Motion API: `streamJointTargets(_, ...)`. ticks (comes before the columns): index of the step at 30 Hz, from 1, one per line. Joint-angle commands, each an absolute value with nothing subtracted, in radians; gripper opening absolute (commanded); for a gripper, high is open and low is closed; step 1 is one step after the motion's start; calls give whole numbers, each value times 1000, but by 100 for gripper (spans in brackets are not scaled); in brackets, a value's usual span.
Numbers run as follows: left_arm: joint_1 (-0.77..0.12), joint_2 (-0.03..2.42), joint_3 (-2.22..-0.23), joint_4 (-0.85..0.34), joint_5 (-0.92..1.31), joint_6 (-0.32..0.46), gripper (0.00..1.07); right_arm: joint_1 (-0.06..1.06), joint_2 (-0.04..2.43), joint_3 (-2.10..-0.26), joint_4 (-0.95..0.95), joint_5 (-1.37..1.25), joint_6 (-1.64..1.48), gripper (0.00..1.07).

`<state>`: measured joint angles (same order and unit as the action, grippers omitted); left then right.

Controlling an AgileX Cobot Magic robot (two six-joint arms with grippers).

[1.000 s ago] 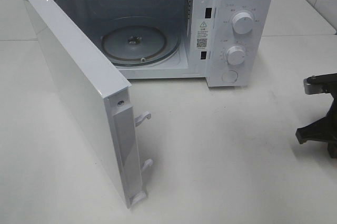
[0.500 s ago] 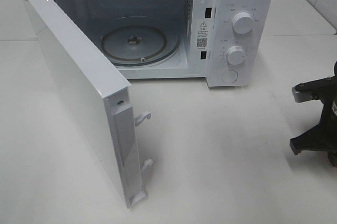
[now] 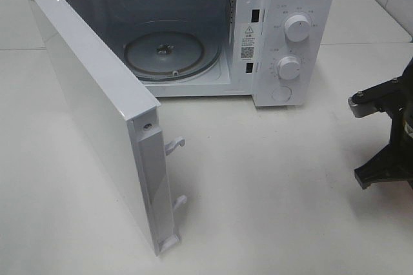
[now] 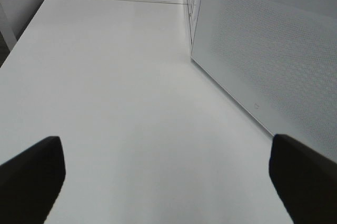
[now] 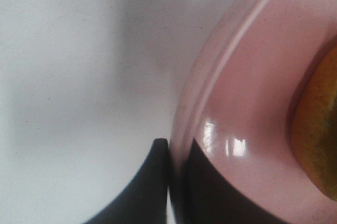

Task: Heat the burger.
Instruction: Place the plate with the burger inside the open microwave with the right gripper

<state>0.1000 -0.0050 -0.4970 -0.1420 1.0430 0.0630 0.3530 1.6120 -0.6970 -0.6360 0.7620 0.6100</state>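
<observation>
While the burger (image 5: 318, 124) sits on the pink plate (image 5: 247, 77), the right gripper (image 5: 176, 179) is clamped on that plate's rim to the right of the open-doored microwave (image 3: 290, 4), and the left gripper (image 4: 168, 182) hangs spread wide left of it.

1. The burger (image 5: 318, 129) shows only as a blurred orange-brown sliver; the picture's edge cuts off the rest.
2. The pink plate (image 5: 247, 77) it lies on is cropped too, leaving one arc of rim and some glossy inner surface.
3. The right gripper (image 5: 176, 155) shows just two dark tips at that rim. From above, off the dial side of the microwave (image 3: 284, 4), its arm (image 3: 387, 139) is cut off.
4. The left gripper (image 4: 166, 182) shows only as two blurred dark fingertips (image 4: 31, 174) near the microwave's door (image 4: 263, 50).
5. Print around the dials (image 3: 297, 28) and on the warning sticker (image 3: 248, 41) is too small to read.
</observation>
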Motion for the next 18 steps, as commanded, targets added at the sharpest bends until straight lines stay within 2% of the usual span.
streamJointTargets(1, 101, -26, -495, -147, 1035, 63, 98, 378, 1575, -697, -692, 835, 621, 0)
streamJointTargets(13, 101, -26, -495, -147, 1035, 63, 98, 524, 1435, -697, -696, 940, 600, 0)
streamJointTargets(15, 101, -26, -495, -147, 1035, 63, 98, 589, 1395, -697, -696, 987, 590, 0)
streamJointTargets(18, 101, -26, -495, -147, 1035, 63, 98, 606, 1389, -697, -696, 997, 589, 0)
